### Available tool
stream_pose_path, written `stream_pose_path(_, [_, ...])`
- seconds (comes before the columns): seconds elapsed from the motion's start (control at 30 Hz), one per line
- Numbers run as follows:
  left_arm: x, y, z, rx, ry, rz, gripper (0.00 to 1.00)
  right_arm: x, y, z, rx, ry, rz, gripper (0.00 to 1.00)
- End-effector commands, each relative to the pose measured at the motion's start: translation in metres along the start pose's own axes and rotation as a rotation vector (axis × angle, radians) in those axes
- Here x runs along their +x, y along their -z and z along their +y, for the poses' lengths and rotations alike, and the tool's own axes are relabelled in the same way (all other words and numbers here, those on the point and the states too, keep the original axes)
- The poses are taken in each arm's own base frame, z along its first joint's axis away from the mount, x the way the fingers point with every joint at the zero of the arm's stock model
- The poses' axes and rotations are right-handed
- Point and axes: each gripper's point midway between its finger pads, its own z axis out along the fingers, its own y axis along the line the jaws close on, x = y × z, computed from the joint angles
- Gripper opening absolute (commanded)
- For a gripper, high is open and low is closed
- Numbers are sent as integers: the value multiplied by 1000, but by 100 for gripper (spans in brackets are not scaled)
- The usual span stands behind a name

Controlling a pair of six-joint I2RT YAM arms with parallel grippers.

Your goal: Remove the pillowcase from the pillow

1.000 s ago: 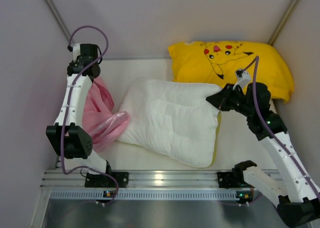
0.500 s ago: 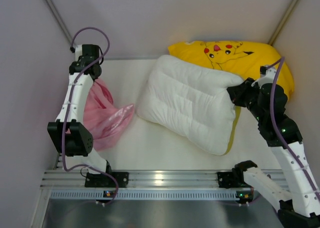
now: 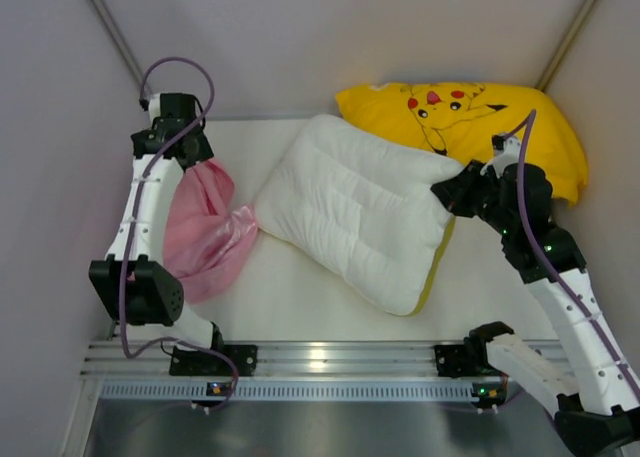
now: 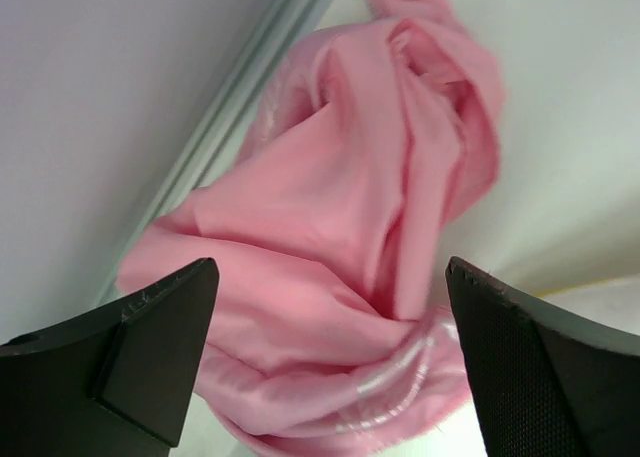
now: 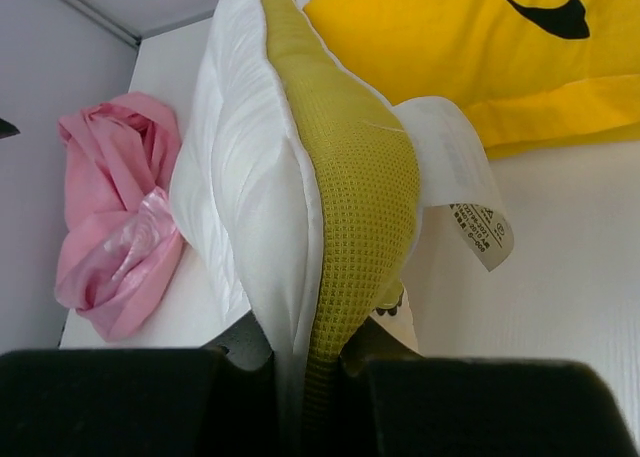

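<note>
Right pincer (image 5: 300, 355): we see it pressed tight on one corner of the white pillow (image 3: 350, 212), pinching it at the yellow mesh edge (image 5: 352, 187).
Left pincer (image 4: 330, 269): we see its two dark fingers (image 4: 140, 327) spread wide apart with nothing between them. It hangs over the pink pillowcase (image 4: 330, 187).
Pink pillowcase: we see it off the pillow, in a crumpled heap on the white table (image 3: 290, 297) by the left wall, under the left arm. Its near end is right next to the pillow's left corner; we cannot tell if they touch.
White pillow: it is bare and puffy. It lies slanted across the middle of the table, with its right corner in the right pincer.
White tag (image 5: 455, 177): it sticks out from the mesh edge, close to the pinch. Its print is too small for us to read.
Yellow cartoon pillow (image 3: 470, 117): it sits in the far right corner of the table, behind the white pillow, and the white pillow's far edge meets it.
</note>
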Motion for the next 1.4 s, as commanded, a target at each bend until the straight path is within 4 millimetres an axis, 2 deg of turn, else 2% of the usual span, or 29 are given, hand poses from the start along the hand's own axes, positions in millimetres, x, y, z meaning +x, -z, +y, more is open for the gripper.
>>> stream_pose_path(0.0, [-49,76,-6,250,162,-152,99,-38,5,35,-144,-15,-137,0])
stream_pose_path(0.07, [-52,99,-15,367,200,-161,98,-33,-1,41,-173,-30,-111,0])
stream_pose_path(0.1, [-46,112,-32,485,198,-129,90,-34,-4,47,-197,-45,-109,0])
stream_pose_path(0.13, [-33,116,-44,553,189,-92,83,-33,-6,49,-207,-53,-109,0])
stream_pose_path(0.17, [-30,132,-53,643,190,-96,69,-35,-7,52,-217,-73,-117,0])
stream_pose_path(0.2, [-18,141,-66,738,176,-61,59,-37,-7,54,-224,-83,-128,0])
stream_pose_path(0.23, [2,166,-91,920,147,10,28,-44,-8,59,-235,-88,-161,0])
stream_pose_path(0.27, [27,170,-102,997,133,47,14,-47,-9,59,-232,-96,-174,0])
stream_pose_path(0.3, [45,177,-110,1046,123,85,4,-53,-12,56,-207,-108,-200,0])
stream_pose_path(0.33, [64,195,-118,1093,113,113,0,-60,-13,55,-191,-114,-228,0])
stream_pose_path(0.37, [97,188,-123,1071,92,174,0,-64,-14,52,-172,-124,-247,0])
stream_pose_path(0.4, [108,193,-127,1080,100,176,0,-69,-18,45,-134,-142,-274,0])
stream_pose_path(0.43, [127,207,-135,1114,63,196,0,-73,-20,40,-107,-155,-298,0])
stream_pose_path(0.47, [133,211,-131,1106,69,179,0,-79,-20,40,-106,-172,-326,0])
stream_pose_path(0.5, [150,208,-132,1102,61,207,0,-82,-21,39,-106,-202,-345,0])
stream_pose_path(0.53, [161,218,-132,1126,58,228,0,-78,-26,34,-93,-220,-351,0])
stream_pose_path(0.57, [169,218,-131,1120,57,241,0,-83,-27,37,-112,-256,-382,0])
stream_pose_path(0.6, [185,219,-133,1118,43,270,0,-76,-32,31,-95,-275,-383,0])
stream_pose_path(0.7, [205,208,-134,1066,30,297,0,-72,-38,32,-101,-302,-378,0])
stream_pose_path(0.83, [240,184,-147,999,-11,367,0,-51,-48,44,-132,-298,-306,0])
stream_pose_path(1.0, [262,160,-168,940,-49,434,0,-35,-40,67,-203,-265,-257,0])
stream_pose_path(1.03, [274,149,-174,906,-75,472,0,-30,-39,67,-198,-257,-242,0])
stream_pose_path(1.07, [274,147,-180,901,-81,476,0,-26,-37,69,-202,-245,-233,0])
stream_pose_path(1.13, [286,127,-186,828,-110,496,0,-16,-31,75,-229,-232,-200,0])
stream_pose_path(1.2, [282,115,-192,782,-108,477,0,1,-28,79,-253,-217,-152,0])
stream_pose_path(1.23, [282,99,-192,711,-105,458,0,8,-27,80,-258,-211,-130,0])
stream_pose_path(1.27, [273,97,-195,696,-90,444,0,26,-29,80,-266,-200,-79,0])
stream_pose_path(1.33, [261,88,-195,651,-70,422,0,48,-31,82,-273,-190,-20,0])
stream_pose_path(1.37, [249,84,-192,619,-57,383,0,72,-34,86,-285,-173,44,0])
